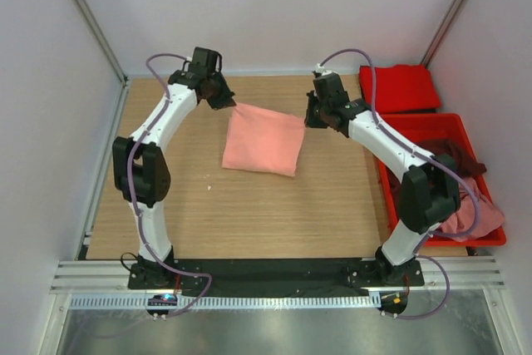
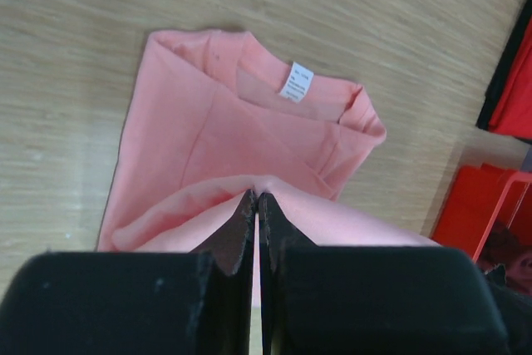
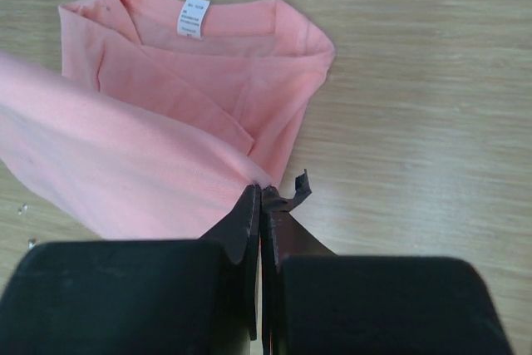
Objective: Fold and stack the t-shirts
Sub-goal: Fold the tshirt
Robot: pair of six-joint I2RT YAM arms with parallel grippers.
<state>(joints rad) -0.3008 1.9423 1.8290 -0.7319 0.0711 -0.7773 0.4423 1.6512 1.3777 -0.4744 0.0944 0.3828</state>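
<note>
Your soft salmon-pink t-shirt, a rough folded square, lies mid-desk toward the far edge of the wooden desk. The left gripper is clamped on its far-left corner and the right gripper on its far-right corner. The held edge runs left-right between them, and the cloth lies nearward of both jaws.

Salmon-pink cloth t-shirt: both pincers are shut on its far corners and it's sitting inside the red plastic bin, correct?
No. The salmon-pink cloth t-shirt rests on the wooden table, left of the rigid red plastic bin, not inside it; the top external view shows this. The left pincer and right pincer are indeed shut on its far corners.
</note>
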